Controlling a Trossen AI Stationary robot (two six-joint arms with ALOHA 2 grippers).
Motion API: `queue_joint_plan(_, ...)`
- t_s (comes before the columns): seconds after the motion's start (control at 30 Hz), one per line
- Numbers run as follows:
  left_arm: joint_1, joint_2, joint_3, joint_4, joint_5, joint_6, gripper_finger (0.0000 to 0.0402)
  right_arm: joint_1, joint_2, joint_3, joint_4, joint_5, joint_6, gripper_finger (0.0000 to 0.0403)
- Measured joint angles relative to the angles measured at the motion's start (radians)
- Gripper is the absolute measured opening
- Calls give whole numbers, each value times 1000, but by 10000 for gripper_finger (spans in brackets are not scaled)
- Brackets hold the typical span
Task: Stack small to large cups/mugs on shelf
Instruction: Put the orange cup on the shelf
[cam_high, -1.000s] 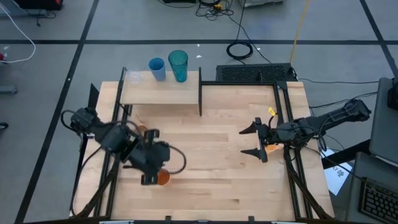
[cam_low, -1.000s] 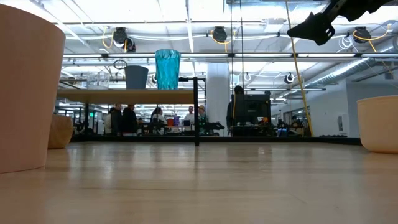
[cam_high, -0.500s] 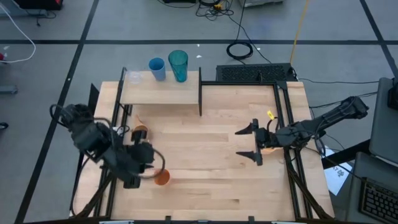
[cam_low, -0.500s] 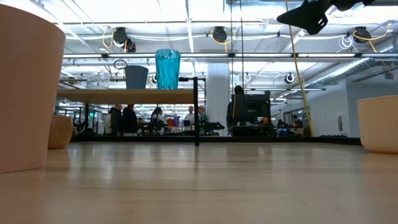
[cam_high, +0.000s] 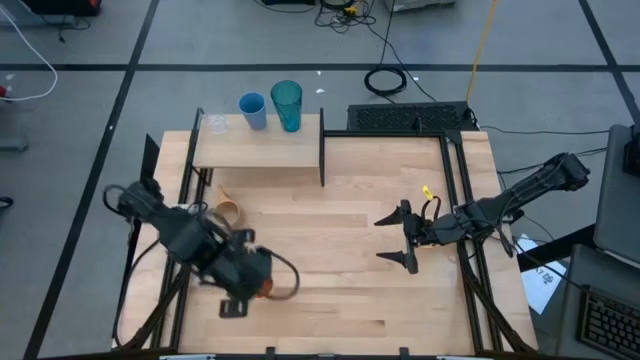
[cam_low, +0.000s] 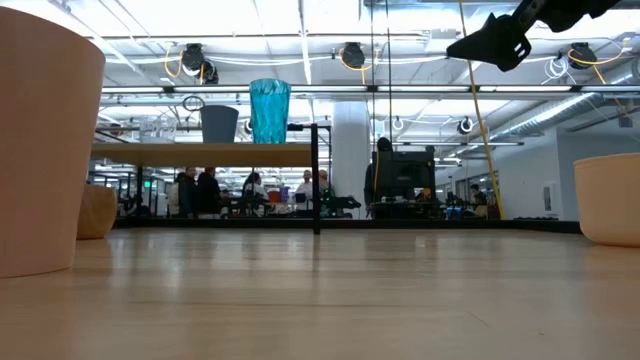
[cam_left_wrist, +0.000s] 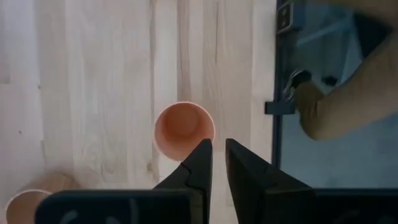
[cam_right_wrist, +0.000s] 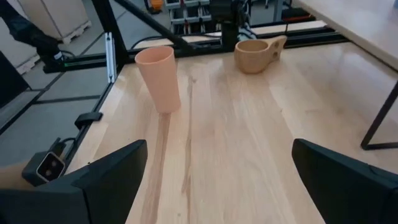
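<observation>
Left wrist view: left end effector (cam_left_wrist: 218, 163) hangs above the counter (cam_high: 340, 215), fingers nearly closed with only a thin slit between them, holding nothing. Orange cup (cam_left_wrist: 184, 129) stands upright just off the fingertips, mouth up, long axis vertical.

High view: that cup (cam_high: 263, 287) sits near the counter's front-left, mostly under the left arm. Tan handled mug (cam_high: 229, 211) is nearby, upright per the right wrist view, handle toward the shelf side. Blue cup (cam_high: 252, 109) and teal tumbler (cam_high: 287, 105) stand upright side by side on the shelf (cam_high: 260, 152).

Right end effector (cam_high: 402, 240) waits wide open and empty over the counter's right half.

Judged step: approach to the orange cup. Next move needs the left fingers spread to span the rim, then a descent.
</observation>
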Motion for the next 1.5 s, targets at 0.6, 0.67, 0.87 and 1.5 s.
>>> queue_joint_plan(0.6,-74,211,0,1,-69,-74,180,22,4,0,-3,-3,-18,391)
queue_joint_plan(0.67,-78,226,0,1,-70,-83,181,22,4,0,-3,-4,-19,391)
queue_joint_plan(0.87,-84,275,-2,1,-37,-136,182,22,4,0,-3,-5,-24,391)
queue_joint_plan(1.5,-98,280,-99,1,-49,-255,182,67,4,0,1,-5,-38,391)
